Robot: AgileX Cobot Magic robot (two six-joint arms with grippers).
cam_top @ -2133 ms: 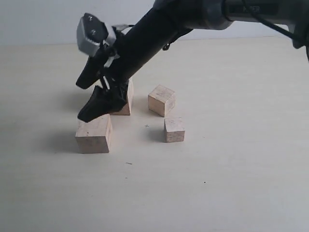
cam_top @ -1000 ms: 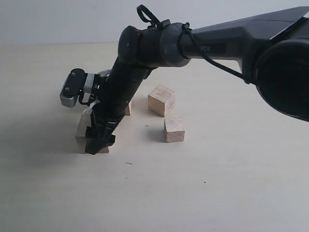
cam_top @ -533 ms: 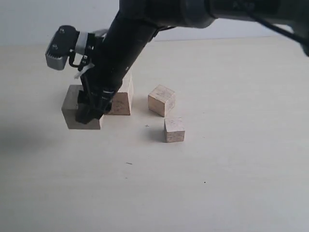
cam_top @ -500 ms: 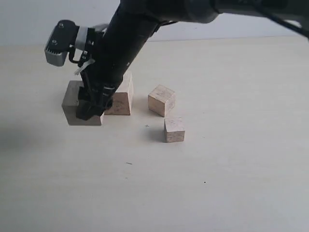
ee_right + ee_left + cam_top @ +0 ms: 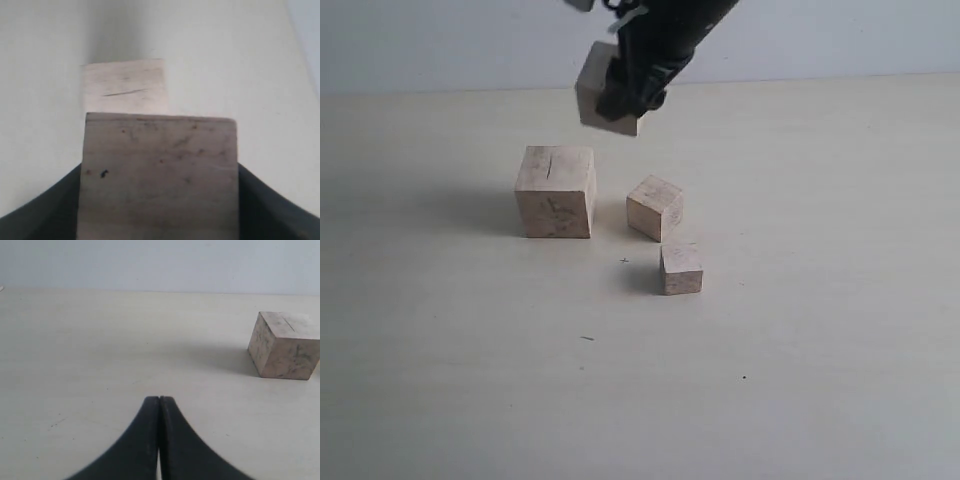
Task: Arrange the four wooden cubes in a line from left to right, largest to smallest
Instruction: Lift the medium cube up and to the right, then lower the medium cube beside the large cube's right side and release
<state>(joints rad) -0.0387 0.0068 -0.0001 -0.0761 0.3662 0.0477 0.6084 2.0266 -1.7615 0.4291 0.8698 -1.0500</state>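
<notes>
Lifted off the table (image 5: pixel 820 350) since a moment ago, the second-largest cube (image 5: pixel 592 95) now hangs in the air above and behind the largest cube (image 5: pixel 556 190), clamped between the jaws of the right gripper (image 5: pixel 632 88). All 4 cubes are pale raw wood with faint speckles, and the largest cube has a short dark slit on its top face. 3 rest on the table: the largest cube, the third cube (image 5: pixel 655 207) just to its right, and the smallest cube (image 5: pixel 681 268) farther right and nearer the front. 1 is held. The left gripper (image 5: pixel 159 440) hangs high over the table, its 2 fingers pressed together on nothing.
</notes>
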